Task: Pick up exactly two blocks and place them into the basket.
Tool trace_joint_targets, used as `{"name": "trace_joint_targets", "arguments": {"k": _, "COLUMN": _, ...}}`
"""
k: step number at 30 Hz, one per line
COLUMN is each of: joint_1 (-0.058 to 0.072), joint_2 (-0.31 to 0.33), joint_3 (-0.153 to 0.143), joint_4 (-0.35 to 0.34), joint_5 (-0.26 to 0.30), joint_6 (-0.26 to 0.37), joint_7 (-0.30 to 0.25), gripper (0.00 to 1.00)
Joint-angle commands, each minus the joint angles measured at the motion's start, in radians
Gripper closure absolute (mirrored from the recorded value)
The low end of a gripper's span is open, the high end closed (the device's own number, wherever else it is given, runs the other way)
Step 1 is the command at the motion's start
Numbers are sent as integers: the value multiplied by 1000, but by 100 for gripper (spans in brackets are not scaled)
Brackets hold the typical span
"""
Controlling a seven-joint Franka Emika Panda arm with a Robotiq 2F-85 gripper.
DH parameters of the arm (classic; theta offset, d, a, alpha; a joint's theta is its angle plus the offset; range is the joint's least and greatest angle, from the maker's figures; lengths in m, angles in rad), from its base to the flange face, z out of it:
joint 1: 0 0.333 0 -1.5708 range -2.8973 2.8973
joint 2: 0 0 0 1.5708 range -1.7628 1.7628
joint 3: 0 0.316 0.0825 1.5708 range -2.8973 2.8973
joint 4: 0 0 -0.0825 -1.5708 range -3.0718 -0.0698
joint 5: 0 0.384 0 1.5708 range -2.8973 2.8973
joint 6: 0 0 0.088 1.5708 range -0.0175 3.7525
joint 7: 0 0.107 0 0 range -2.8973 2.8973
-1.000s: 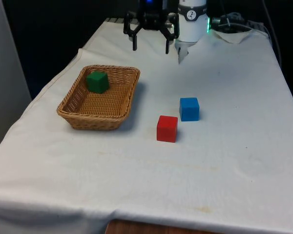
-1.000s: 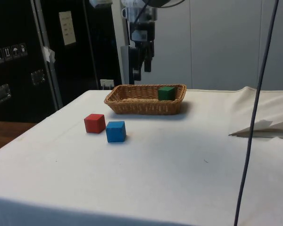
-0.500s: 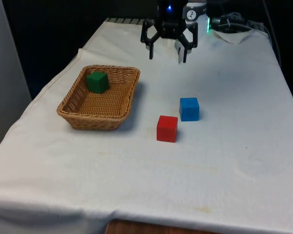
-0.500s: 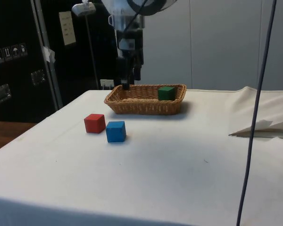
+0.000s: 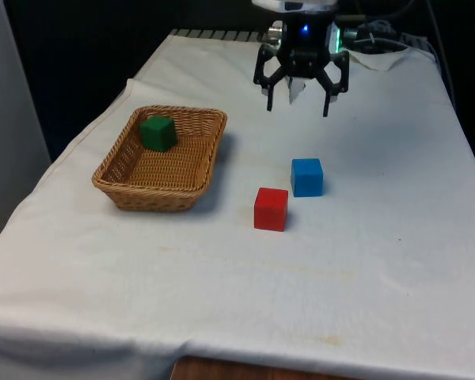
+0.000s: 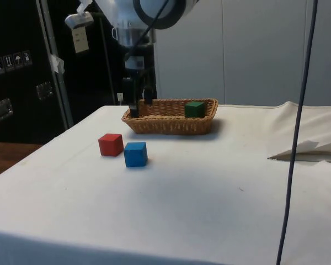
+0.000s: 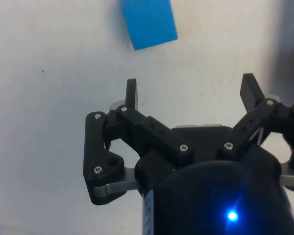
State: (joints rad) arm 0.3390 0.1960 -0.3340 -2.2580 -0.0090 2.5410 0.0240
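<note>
White cloth [image 5: 364, 261], one basket [image 5: 119, 186], three blocks [image 5: 307, 176]

The table [image 5: 396, 261] is covered by a white cloth [image 6: 209, 193] with faint stains. Dark cabinets [image 6: 22, 72] bearing labels are seen behind it in the side view, beside pale wall panels [image 6: 254, 49]. Black curtains [image 5: 87, 47] are hung beyond the far end.

One block [image 5: 157, 132] lies in the basket [image 5: 119, 182]; two blocks [image 5: 271, 209] [image 5: 306, 176] sit on the table beside it.
</note>
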Motion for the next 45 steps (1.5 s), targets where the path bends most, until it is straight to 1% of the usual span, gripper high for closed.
{"name": "trace_joint_targets", "arguments": {"k": 1, "joint_1": 4, "joint_2": 11, "joint_3": 5, "joint_4": 8, "joint_5": -2, "joint_6": 4, "joint_7": 7, "gripper": 0}}
{"name": "trace_joint_targets", "arguments": {"k": 2, "joint_1": 2, "joint_2": 23, "joint_3": 14, "joint_4": 17, "joint_5": 3, "joint_6": 5, "joint_7": 3, "gripper": 0}}
{"name": "trace_joint_targets", "arguments": {"k": 4, "joint_1": 1, "joint_2": 33, "joint_3": 22, "joint_4": 25, "joint_5": 7, "joint_6": 6, "joint_7": -1, "gripper": 0}}
{"name": "trace_joint_targets", "arguments": {"k": 5, "joint_1": 0, "joint_2": 19, "joint_3": 15, "joint_4": 15, "joint_5": 0, "joint_6": 0, "joint_7": 1, "gripper": 0}}
{"name": "trace_joint_targets", "arguments": {"k": 6, "joint_1": -1, "joint_2": 40, "joint_3": 26, "joint_4": 30, "joint_5": 10, "joint_6": 8, "joint_7": -5, "gripper": 0}}
{"name": "trace_joint_targets", "arguments": {"k": 10, "joint_1": -3, "joint_2": 71, "joint_3": 35, "joint_4": 49, "joint_5": 18, "joint_6": 18, "joint_7": -16, "gripper": 0}}
{"name": "trace_joint_targets", "arguments": {"k": 12, "joint_1": -4, "joint_2": 97, "joint_3": 41, "joint_4": 65, "joint_5": 20, "joint_6": 27, "joint_7": -24, "gripper": 0}}
{"name": "trace_joint_targets", "arguments": {"k": 13, "joint_1": 0, "joint_2": 91, "joint_3": 32, "joint_4": 62, "joint_5": 4, "joint_6": 20, "joint_7": -11, "gripper": 0}}
{"name": "trace_joint_targets", "arguments": {"k": 14, "joint_1": -4, "joint_2": 106, "joint_3": 43, "joint_4": 70, "joint_5": 19, "joint_6": 32, "joint_7": -26, "gripper": 0}}
{"name": "trace_joint_targets", "arguments": {"k": 17, "joint_1": -6, "joint_2": 139, "joint_3": 49, "joint_4": 86, "joint_5": 18, "joint_6": 52, "joint_7": -36, "gripper": 0}}
{"name": "trace_joint_targets", "arguments": {"k": 20, "joint_1": -6, "joint_2": 158, "joint_3": 53, "joint_4": 92, "joint_5": 19, "joint_6": 69, "joint_7": -46, "gripper": 0}}
{"name": "trace_joint_targets", "arguments": {"k": 21, "joint_1": 0, "joint_2": 157, "joint_3": 42, "joint_4": 92, "joint_5": 4, "joint_6": 62, "joint_7": -33, "gripper": 0}}
{"name": "trace_joint_targets", "arguments": {"k": 22, "joint_1": -7, "joint_2": 164, "joint_3": 55, "joint_4": 93, "joint_5": 21, "joint_6": 75, "joint_7": -51, "gripper": 0}}
{"name": "trace_joint_targets", "arguments": {"k": 27, "joint_1": -15, "joint_2": 192, "joint_3": 68, "joint_4": 97, "joint_5": 36, "joint_6": 104, "joint_7": -83, "gripper": 0}}
{"name": "trace_joint_targets", "arguments": {"k": 29, "joint_1": -15, "joint_2": 198, "joint_3": 70, "joint_4": 96, "joint_5": 45, "joint_6": 112, "joint_7": -98, "gripper": 0}}
{"name": "trace_joint_targets", "arguments": {"k": 30, "joint_1": -1, "joint_2": 197, "joint_3": 49, "joint_4": 97, "joint_5": 19, "joint_6": 105, "joint_7": -72, "gripper": 0}}
{"name": "trace_joint_targets", "arguments": {"k": 31, "joint_1": -15, "joint_2": 200, "joint_3": 70, "joint_4": 95, "joint_5": 50, "joint_6": 115, "joint_7": -107, "gripper": 0}}
{"name": "trace_joint_targets", "arguments": {"k": 34, "joint_1": -14, "joint_2": 209, "joint_3": 71, "joint_4": 95, "joint_5": 74, "joint_6": 122, "joint_7": -139, "gripper": 0}}
{"name": "trace_joint_targets", "arguments": {"k": 38, "joint_1": -12, "joint_2": 221, "joint_3": 71, "joint_4": 97, "joint_5": 90, "joint_6": 126, "joint_7": -160, "gripper": 0}}
{"name": "trace_joint_targets", "arguments": {"k": 39, "joint_1": -1, "joint_2": 217, "joint_3": 54, "joint_4": 97, "joint_5": 70, "joint_6": 115, "joint_7": -143, "gripper": 0}}
{"name": "trace_joint_targets", "arguments": {"k": 40, "joint_1": -12, "joint_2": 223, "joint_3": 71, "joint_4": 97, "joint_5": 90, "joint_6": 128, "joint_7": -162, "gripper": 0}}
{"name": "trace_joint_targets", "arguments": {"k": 45, "joint_1": -11, "joint_2": 241, "joint_3": 66, "joint_4": 101, "joint_5": 83, "joint_6": 137, "joint_7": -171, "gripper": 0}}
